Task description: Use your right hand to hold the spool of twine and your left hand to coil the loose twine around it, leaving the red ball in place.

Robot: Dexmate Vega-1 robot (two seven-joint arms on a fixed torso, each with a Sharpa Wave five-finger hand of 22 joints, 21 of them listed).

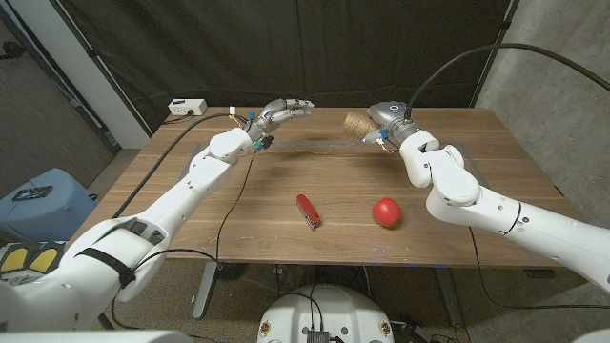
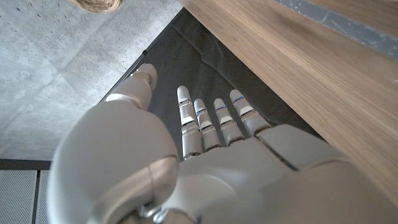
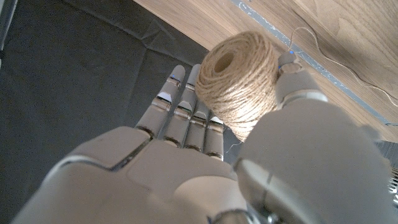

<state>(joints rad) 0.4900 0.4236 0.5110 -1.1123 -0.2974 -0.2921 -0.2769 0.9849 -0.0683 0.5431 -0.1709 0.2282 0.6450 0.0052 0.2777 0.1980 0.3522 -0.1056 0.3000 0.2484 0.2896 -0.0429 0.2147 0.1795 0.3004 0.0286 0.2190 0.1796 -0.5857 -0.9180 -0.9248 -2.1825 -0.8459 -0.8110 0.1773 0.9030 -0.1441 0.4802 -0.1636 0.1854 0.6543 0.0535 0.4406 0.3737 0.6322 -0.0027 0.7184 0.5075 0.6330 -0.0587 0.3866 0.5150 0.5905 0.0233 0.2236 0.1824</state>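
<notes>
My right hand (image 1: 389,120) is raised over the table's far edge and grips the spool of twine (image 1: 357,124). In the right wrist view the spool (image 3: 239,74) sits between the thumb and the fingers (image 3: 186,112). A thin loose strand of twine (image 3: 336,56) lies on the wood and runs faintly leftward (image 1: 315,145). My left hand (image 1: 281,112) hovers above the far edge, left of the spool, and its straight fingers (image 2: 211,121) hold nothing I can see. The red ball (image 1: 386,211) rests on the table near the right.
A red pocket knife (image 1: 308,210) lies mid-table, left of the ball. A white box (image 1: 188,107) with a cable sits at the far left corner. A dark curtain hangs behind the wooden table (image 1: 238,229). A blue bin (image 1: 38,200) stands on the floor at left.
</notes>
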